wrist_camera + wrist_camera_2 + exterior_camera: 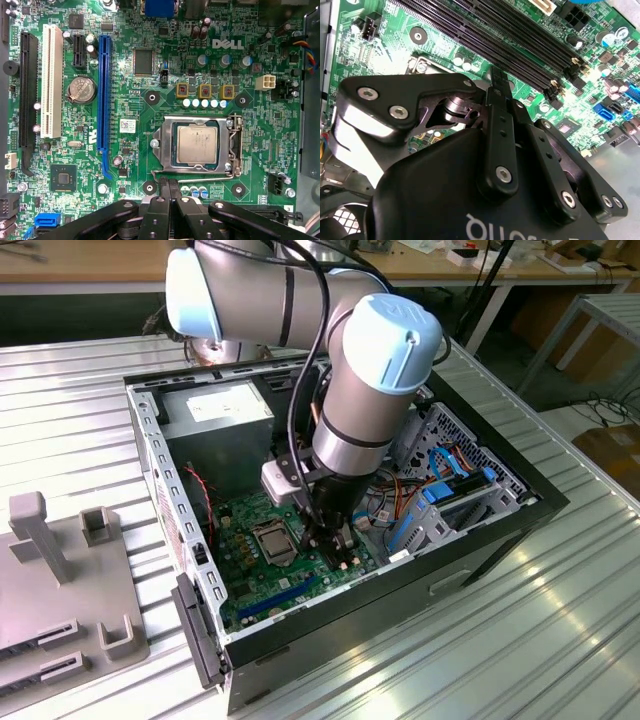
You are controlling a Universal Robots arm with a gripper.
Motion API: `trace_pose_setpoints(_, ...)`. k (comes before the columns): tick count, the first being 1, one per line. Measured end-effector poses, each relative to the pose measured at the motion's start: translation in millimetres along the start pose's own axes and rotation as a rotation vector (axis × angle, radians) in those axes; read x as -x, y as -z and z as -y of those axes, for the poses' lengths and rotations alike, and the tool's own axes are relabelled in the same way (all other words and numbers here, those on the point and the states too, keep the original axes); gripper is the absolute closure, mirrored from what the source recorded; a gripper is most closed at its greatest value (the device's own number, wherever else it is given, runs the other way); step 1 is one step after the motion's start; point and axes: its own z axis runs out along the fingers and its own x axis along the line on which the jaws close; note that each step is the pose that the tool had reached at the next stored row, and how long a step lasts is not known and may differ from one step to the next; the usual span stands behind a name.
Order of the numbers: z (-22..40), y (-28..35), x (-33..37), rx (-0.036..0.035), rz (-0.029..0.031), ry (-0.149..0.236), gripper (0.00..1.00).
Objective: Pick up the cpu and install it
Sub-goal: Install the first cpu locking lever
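1 cpu (pixel 197 144) amid crowded motherboard (pixel 125 60) slots.

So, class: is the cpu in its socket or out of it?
In. The cpu lies flat inside the socket's metal frame on the motherboard; the claw holds nothing.

Silvery-grey cpu (pixel 197 144), green motherboard (pixel 135 145) w/ blue & white slots, black gripper (pixel 169 187)

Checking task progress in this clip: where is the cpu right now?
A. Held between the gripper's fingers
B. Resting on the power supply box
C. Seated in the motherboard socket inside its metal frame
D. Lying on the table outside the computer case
C: in the first wrist view the cpu sits in the socket frame, beyond the gripper.
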Motion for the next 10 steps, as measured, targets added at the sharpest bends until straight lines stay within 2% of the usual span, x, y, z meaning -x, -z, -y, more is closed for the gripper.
trace_pose_setpoints(10, -3.0, 2.9, 0.1, -0.0001, 0.0002, 0.0, 0.89)
